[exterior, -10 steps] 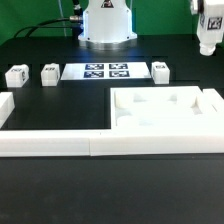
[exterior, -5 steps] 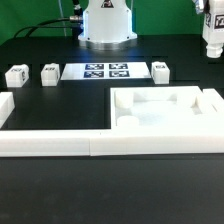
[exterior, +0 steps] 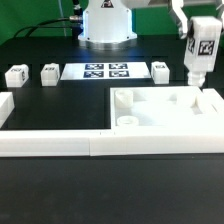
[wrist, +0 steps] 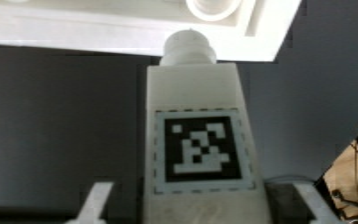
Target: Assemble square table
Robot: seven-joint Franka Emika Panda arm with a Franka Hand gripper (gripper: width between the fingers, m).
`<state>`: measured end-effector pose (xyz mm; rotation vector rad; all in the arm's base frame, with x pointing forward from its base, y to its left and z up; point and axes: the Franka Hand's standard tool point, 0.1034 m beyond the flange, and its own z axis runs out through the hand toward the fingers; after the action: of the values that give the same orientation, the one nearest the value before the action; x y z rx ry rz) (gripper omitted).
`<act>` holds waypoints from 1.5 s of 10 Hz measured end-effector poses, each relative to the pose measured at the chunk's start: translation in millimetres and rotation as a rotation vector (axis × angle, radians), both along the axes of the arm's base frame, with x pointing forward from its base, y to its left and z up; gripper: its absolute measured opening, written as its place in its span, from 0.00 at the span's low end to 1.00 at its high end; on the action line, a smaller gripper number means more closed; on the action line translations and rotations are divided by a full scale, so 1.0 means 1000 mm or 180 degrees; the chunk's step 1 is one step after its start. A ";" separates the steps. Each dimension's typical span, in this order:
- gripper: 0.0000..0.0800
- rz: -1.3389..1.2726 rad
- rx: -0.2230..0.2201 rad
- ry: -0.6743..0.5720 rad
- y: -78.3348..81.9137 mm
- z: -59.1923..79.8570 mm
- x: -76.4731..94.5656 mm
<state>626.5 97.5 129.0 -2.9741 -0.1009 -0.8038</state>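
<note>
The square tabletop (exterior: 165, 124) lay rim-up at the exterior view's right. Over its far right corner hung a tagged leg (exterior: 201, 50), clamped in the jaws of the gripper (wrist: 194, 200), peg end down. Seating that leg seemed the step in hand; next it wanted lining up with the corner hole (wrist: 220, 8), then lowering.

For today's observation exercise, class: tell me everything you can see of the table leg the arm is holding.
The table leg is a long, squared white block, plastic-looking, with black-and-white tags on at least two faces and a narrower rounded peg at its lower end. It hangs roughly upright, clamped between the jaws, over a corner of the square tabletop, at the exterior view's right. Contact with the tabletop is unclear.
</note>
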 end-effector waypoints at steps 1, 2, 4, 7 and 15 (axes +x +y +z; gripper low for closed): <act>0.37 -0.0005 0.0061 -0.0087 0.009 -0.017 -0.002; 0.37 -0.0016 0.0099 -0.0060 0.013 -0.026 -0.005; 0.37 0.0004 0.0084 -0.0062 0.012 -0.024 -0.004; 0.37 0.0046 0.0036 -0.0043 0.007 -0.031 -0.004; 0.37 -0.0004 0.0042 -0.0167 0.021 -0.051 -0.006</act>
<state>620.4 118.0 78.2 -2.9417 -0.0959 -0.8794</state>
